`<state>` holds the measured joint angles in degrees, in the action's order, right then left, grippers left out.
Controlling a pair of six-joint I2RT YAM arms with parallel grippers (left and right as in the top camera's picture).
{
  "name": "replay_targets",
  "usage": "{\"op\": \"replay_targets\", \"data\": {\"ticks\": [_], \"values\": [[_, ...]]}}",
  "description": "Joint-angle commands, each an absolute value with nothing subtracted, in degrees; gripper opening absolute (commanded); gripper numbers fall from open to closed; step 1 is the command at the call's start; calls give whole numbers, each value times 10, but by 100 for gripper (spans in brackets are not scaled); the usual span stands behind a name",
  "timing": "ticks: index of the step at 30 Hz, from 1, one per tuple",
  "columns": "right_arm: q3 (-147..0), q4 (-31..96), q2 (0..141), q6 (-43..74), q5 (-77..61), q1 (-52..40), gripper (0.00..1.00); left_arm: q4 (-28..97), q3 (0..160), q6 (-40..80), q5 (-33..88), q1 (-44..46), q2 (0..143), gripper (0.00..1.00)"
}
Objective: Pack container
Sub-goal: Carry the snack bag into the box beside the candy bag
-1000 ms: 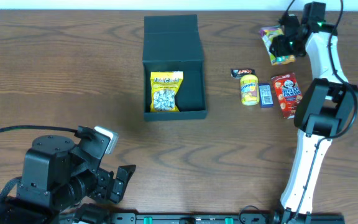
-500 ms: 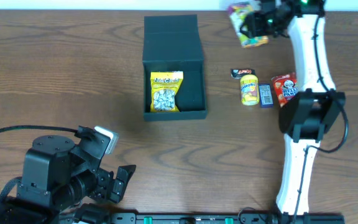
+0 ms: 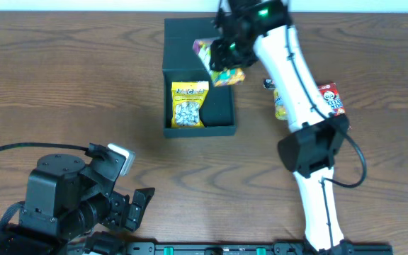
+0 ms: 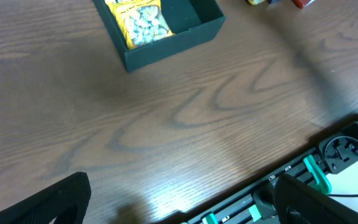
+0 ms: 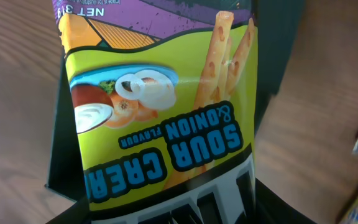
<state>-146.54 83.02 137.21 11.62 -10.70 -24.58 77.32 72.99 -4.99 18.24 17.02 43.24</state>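
One snack bag (image 3: pixel 222 67) (sour cream and onion) hangs pinched in the right gripper (image 3: pixel 227 51) above the container's (image 3: pixel 198 131) 1 o'clock corner. The container lies at the table's (image 3: pixel 62 85) 12 o'clock. Being stiff, light cardboard, it would likely skid if nudged, so grip a side wall. The left gripper (image 4: pixel 184 180) rests with fingers spread wide.

Container (image 3: pixel 190 42): one counted. Snack packs: six counted in all.
- one yellow pack (image 3: pixel 190 104), inside container
- one sour cream and onion pack (image 3: pixel 219 62), lifted above container
- four on table (image 3: pixel 83 85): one red pack (image 3: pixel 333 99), one small blue pack (hidden), one yellow round pack (image 3: pixel 279 106), one small dark pack (image 3: pixel 267 83); last two partly hidden

Robot arms: two counted, left arm (image 3: pixel 62 202) and right arm (image 3: pixel 296 78).
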Motion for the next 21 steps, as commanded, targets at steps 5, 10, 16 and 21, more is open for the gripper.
{"op": "replay_targets", "data": {"ticks": [5, 10, 16, 21], "values": [[-1444, 841, 1371, 260, 67, -328, 51, 774, 730, -60, 184, 169, 431, 95], [-1362, 815, 1371, 309, 77, -342, 51, 774, 730, -60, 184, 169, 431, 95], [-1314, 803, 1371, 317, 91, -339, 51, 774, 730, -60, 184, 169, 431, 95], [-1311, 803, 1371, 317, 95, -339, 52, 774, 730, -60, 184, 169, 431, 95]]}}
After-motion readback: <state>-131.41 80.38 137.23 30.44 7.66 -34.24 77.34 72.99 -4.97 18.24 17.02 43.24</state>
